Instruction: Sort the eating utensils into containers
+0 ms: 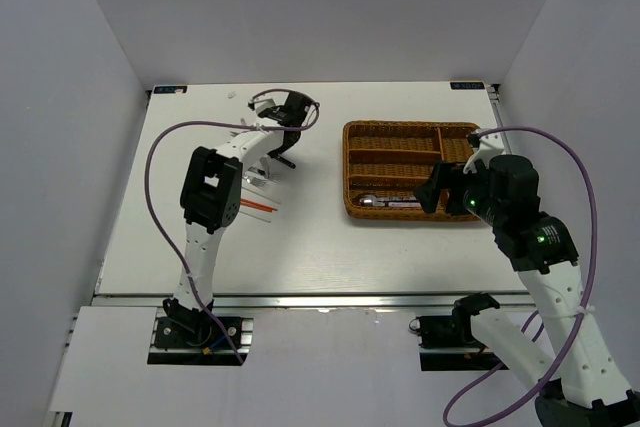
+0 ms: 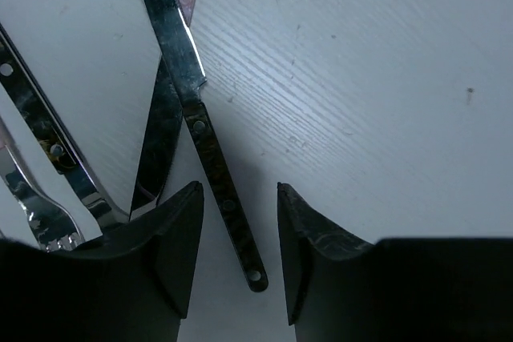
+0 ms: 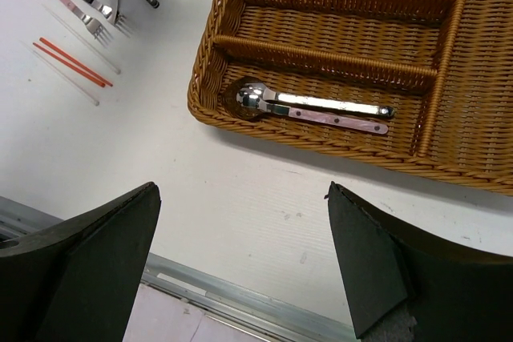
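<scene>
step in hand: left arm picking a knife off the table [image 1: 320, 247]

left gripper [image 2: 239, 198] sits low over the knife [image 2: 197, 122], jaws about half spread & straddling its dark riveted handle. a sliver of table shows each side of the handle, so no pinch yet afaict. the knife lies flat, well left of the tray [image 3: 337, 150], blade pointing away from the fingers and overlapping a 2nd dark piece [image 2: 160, 134] just beside it. a fork [image 2: 44, 226] and another riveted handle [image 2: 40, 118] lie close by on the left finger's side

right gripper [image 3: 240, 198] is spread wide w/ nothing in it, hanging over bare table just off the tray's near rim. the tray's near long section holds a spoon [image 3: 252, 95] and a pink-handled piece [image 3: 337, 120]. red chopsticks [image 3: 74, 62] and forks [image 3: 96, 18] lie on the table, not yet sorted, so prob early in the job

next move calls for:
- jaws shut square on the handle, w/o the left finger catching the 2nd piece
- straight lift, so the blade comes off its neighbour w/o dragging it
- carry right to the tray, lay it lengthways in a long section, prob not the spoon one
- grip is near the handle's end, so the blade may droop or swing; go slow
</scene>
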{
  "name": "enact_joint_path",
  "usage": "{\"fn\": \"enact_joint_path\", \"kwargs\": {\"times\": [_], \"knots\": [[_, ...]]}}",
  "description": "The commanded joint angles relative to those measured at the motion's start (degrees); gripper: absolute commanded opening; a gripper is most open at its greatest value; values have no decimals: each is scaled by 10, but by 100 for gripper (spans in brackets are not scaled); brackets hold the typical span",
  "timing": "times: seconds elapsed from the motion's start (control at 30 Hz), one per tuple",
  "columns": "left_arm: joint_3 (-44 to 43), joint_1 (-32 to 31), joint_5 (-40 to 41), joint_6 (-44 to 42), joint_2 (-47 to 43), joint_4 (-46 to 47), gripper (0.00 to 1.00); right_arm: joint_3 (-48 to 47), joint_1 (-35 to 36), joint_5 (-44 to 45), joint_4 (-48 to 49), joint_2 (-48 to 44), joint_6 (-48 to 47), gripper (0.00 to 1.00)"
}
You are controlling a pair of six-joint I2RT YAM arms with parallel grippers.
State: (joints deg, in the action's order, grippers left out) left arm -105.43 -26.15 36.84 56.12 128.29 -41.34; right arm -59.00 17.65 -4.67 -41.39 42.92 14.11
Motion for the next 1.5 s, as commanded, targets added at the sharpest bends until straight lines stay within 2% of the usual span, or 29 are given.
{"fn": "enact_joint_path", "kwargs": {"times": [0.0,0.23,0.27,0.33,0.37,0.5,0.57,0.67,0.7,0.77,0.8,0.83,0.87,0.9,0.97,1.0,1.07,1.1,1.17,1.2,1.23,1.33,1.37,1.47], "knots": [[0,14,-10,59,6,-18,51,8,2,-3,25,-8,-5,89],[34,15,-23,79,28,4,51,6,1,-5,28,-5,-7,89],[32,15,-30,75,37,11,43,6,2,-5,27,-5,-7,89],[28,16,-41,71,48,8,33,6,2,-7,28,-6,-7,89],[25,17,-45,72,52,7,21,5,2,-6,28,-5,-7,89],[29,17,-70,69,52,20,6,2,1,-5,28,-3,-9,89],[33,17,-77,64,35,30,0,2,1,-5,29,-2,-9,89],[38,17,-89,43,-9,61,0,3,2,-3,29,-2,-9,89],[45,14,-96,28,-28,102,0,3,1,-3,30,-3,-9,89],[83,1,-112,-22,-92,154,0,3,2,1,31,-5,-10,89],[103,-7,-121,-50,-117,233,0,3,2,4,31,-5,-10,89],[128,-20,-138,-136,-142,285,0,2,2,9,31,-4,-10,89],[164,-50,-145,-172,-185,325,0,0,2,11,31,-4,-11,89],[179,-67,-149,-268,-201,393,0,0,2,11,31,-5,-11,89],[190,-112,-180,-366,-218,430,0,-4,2,13,29,-6,-10,89],[189,-121,-220,-477,-219,442,0,-5,2,12,28,-6,-10,89],[183,-138,-304,-574,-211,431,0,-6,2,10,27,-11,-8,89],[170,-139,-350,-669,-197,397,0,-8,2,7,25,-13,-7,89],[150,-141,-424,-746,-176,360,0,-9,2,5,23,-15,-7,89],[133,-143,-468,-783,-163,308,0,-9,2,4,22,-17,-7,89],[86,-145,-483,-842,-131,278,0,-9,2,4,21,-20,-7,89],[9,-159,-507,-922,-62,175,0,-9,2,7,19,-23,-7,89],[-19,-172,-505,-941,-52,164,0,-9,1,8,18,-23,-8,89],[-19,-195,-474,-989,-28,172,0,-15,2,13,9,-22,-13,89]]}}
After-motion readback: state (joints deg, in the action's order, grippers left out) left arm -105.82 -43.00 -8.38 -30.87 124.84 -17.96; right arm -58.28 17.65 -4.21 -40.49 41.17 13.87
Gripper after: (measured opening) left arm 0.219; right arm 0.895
